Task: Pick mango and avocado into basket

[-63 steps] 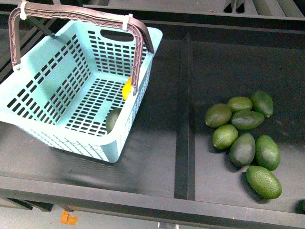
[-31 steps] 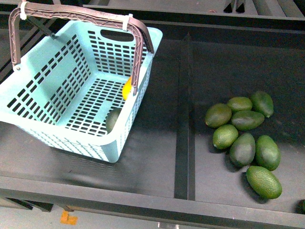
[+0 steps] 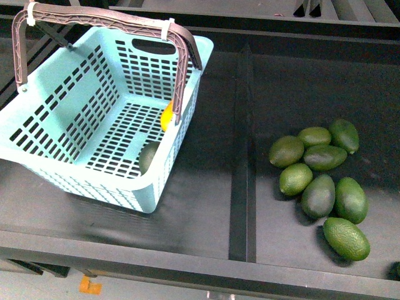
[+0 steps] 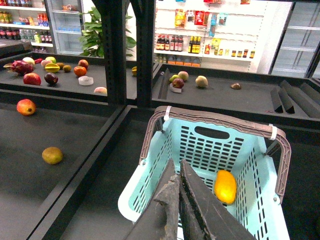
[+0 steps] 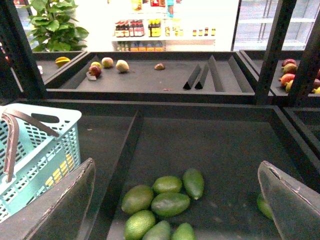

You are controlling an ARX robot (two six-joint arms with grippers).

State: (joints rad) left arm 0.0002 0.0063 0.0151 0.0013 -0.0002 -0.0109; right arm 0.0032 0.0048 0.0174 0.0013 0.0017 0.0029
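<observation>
Nothing among the fruit had moved since the earlier frames; we noted only a very slight drift of the front view.

Mango (image 3: pixel 165 117): yellow-orange, lying inside the basket against its right wall, partly hidden behind the handle in the front view; seen whole on the slotted floor in the left wrist view (image 4: pixel 225 186).

Avocado (image 3: pixel 149 156): dark green, lying in the basket's near right corner, close to the mango but apart from it.

Basket (image 3: pixel 37 165): light teal, slotted, standing at the left of the bench (image 3: pixel 206 206); brown handles (image 3: pixel 100 19) raised and bound with white zip ties.

Left gripper (image 4: pixel 178 187): above the basket's near edge, its fingers (image 4: pixel 167 200) pressed together with nothing between them.

Right gripper (image 5: pixel 175 200): over the right section of the bench, its fingers (image 5: pixel 287 197) spread wide and holding nothing.

Spare avocados (image 3: pixel 319 181): eight recorded in a loose cluster on the right section, several touching, well apart from the basket; a raised dark divider (image 3: pixel 242 156) ran between the two sections.

Background: further dark shelves with assorted fruit, a leafy plant (image 4: pixel 107 32) and lit store shelving beyond.
</observation>
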